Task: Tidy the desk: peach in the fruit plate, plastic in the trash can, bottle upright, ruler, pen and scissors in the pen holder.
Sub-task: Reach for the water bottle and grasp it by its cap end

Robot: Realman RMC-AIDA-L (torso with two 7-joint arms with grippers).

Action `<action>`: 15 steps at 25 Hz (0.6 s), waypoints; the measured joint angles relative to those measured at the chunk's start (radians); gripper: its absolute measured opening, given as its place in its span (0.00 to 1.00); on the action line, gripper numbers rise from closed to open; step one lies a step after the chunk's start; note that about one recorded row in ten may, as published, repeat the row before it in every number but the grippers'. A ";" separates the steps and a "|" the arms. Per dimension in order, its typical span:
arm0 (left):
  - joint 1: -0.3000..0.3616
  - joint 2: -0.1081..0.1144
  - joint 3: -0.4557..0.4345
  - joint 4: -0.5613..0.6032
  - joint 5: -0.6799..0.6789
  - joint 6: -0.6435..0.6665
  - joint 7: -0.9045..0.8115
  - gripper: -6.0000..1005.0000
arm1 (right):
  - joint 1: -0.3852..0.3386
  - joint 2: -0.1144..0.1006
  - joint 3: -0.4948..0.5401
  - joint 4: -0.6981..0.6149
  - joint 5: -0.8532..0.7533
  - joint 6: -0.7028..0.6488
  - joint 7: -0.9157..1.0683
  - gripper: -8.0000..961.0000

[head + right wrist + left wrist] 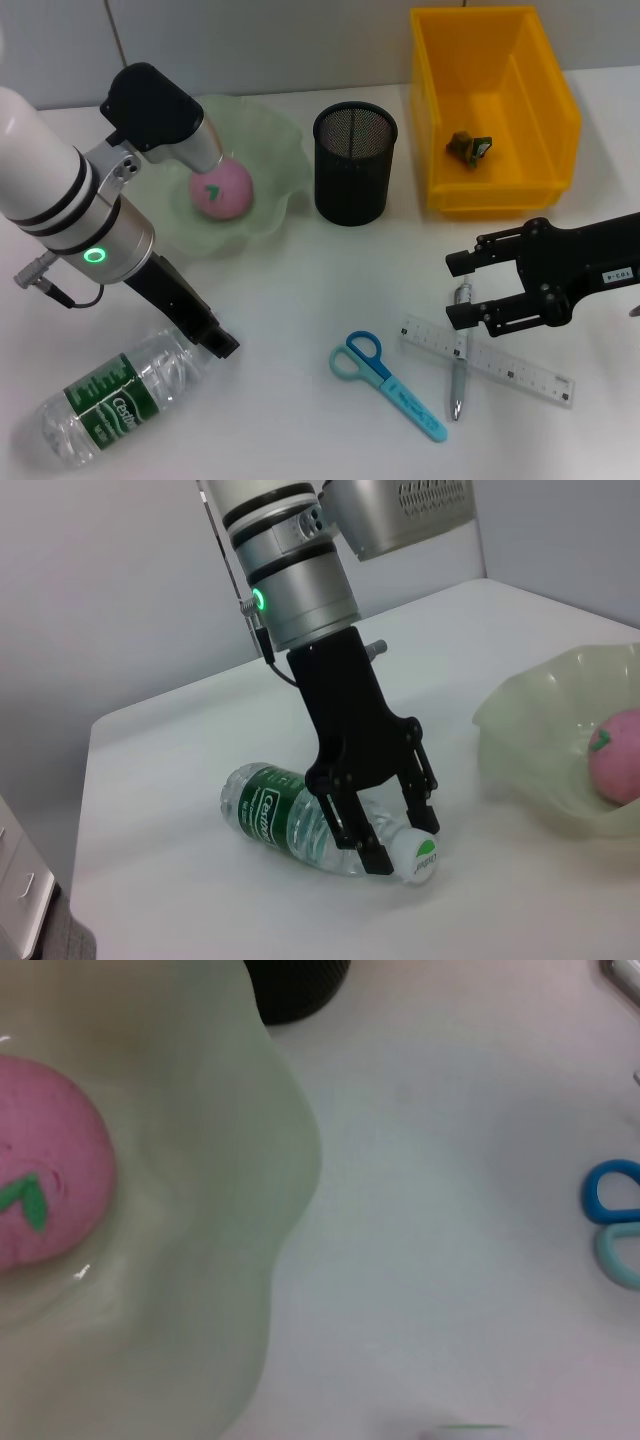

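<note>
A clear bottle (105, 400) with a green label lies on its side at the front left. My left gripper (220, 344) is at its neck, fingers open on either side just behind the white cap (422, 861); the right wrist view shows this gripper (403, 844). A pink peach (222, 190) sits in the green fruit plate (270, 135). My right gripper (462, 290) is open, well above the top end of the pen (459, 370), which lies across the clear ruler (520, 370). Blue scissors (385, 380) lie left of them. Crumpled plastic (469, 147) lies in the yellow bin (545, 110).
A black mesh pen holder (355, 162) stands between the plate and the yellow bin, at the back. The left wrist view shows the peach (40, 1190), the plate rim (290, 1160), the holder's base (295, 985) and the scissors handles (615, 1220).
</note>
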 joint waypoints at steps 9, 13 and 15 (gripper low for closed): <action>0.000 0.000 0.004 -0.004 -0.007 -0.007 0.016 0.55 | 0.002 0.000 0.000 0.000 0.000 0.000 0.002 0.72; -0.001 0.000 0.005 -0.004 -0.008 -0.008 0.023 0.53 | 0.002 0.000 0.000 0.001 0.000 0.002 0.006 0.72; -0.001 0.000 0.005 -0.004 -0.008 -0.008 0.028 0.53 | 0.003 0.001 0.000 0.001 0.000 0.002 0.006 0.72</action>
